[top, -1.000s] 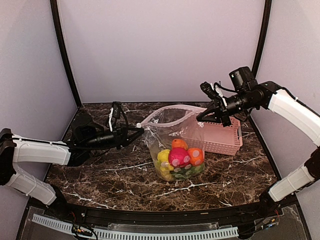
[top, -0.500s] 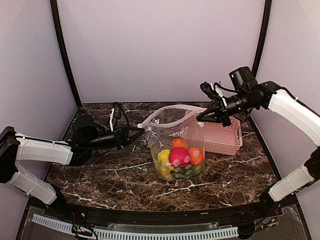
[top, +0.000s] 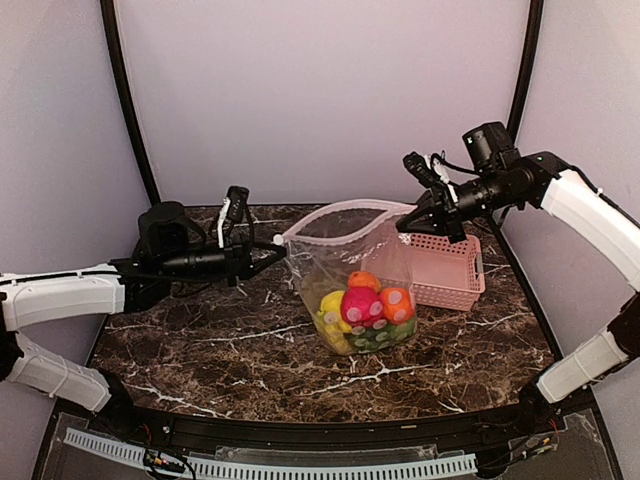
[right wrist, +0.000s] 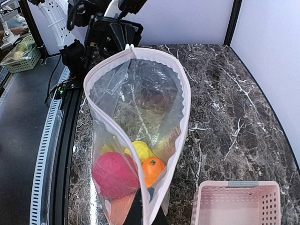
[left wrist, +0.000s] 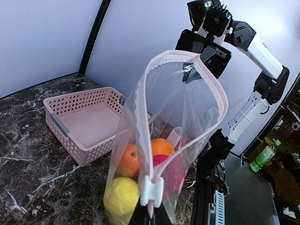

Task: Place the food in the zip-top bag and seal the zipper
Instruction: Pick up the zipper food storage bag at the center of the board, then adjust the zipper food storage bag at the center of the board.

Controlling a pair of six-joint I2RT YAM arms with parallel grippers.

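My left pincer (top: 272, 243) has risen slightly over the last second. That has lifted its end of the zipper (top: 330, 212) until the strip runs nearly level across to my right pincer (top: 405, 222), at about 2 o'clock from the bag. Both pincers are pressed together on that strip: the left pinches it just under the white slider (left wrist: 152, 191), the right pinches the opposite end.

The zip-top bag (top: 345, 265) hangs straighter between them than before, rather than sagging toward the left. Its bottom seems to hang above the desk (top: 200, 330) near the centre. The food (top: 362, 308) sits heaped in the bottom, and the pink basket (top: 450, 275) stands at 3 o'clock beside it.

I judge loading finished and sealing not yet begun, because the mouth gapes in a wide loop. I expect it needs pulling flat before the slider can run.
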